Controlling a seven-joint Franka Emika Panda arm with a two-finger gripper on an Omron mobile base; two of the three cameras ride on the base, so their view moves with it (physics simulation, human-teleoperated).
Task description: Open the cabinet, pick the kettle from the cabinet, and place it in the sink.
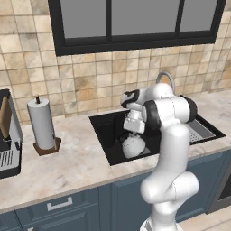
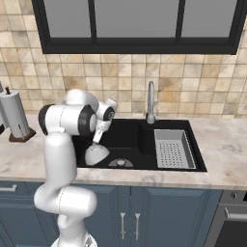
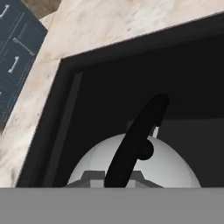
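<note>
The whitish-grey kettle [image 1: 133,147] [image 2: 96,154] sits low in the left half of the black sink [image 1: 101,131] [image 2: 140,140], slightly tilted. My gripper [image 1: 131,136] [image 2: 96,143] reaches straight down onto its top and looks shut on the dark arched handle. In the hand view the handle runs up from the bottom over the kettle's dome [image 3: 175,166], with the sink wall [image 3: 87,100] behind it. The fingertips themselves show on each side of it. The wall cabinet is out of view.
A chrome faucet [image 1: 166,76] [image 2: 151,101] rises behind the sink, and a grey strainer tray [image 2: 171,147] fills its right half. A round drain [image 2: 119,163] lies beside the kettle. A paper towel roll [image 1: 41,124] and a coffee machine [image 1: 6,135] stand to the left.
</note>
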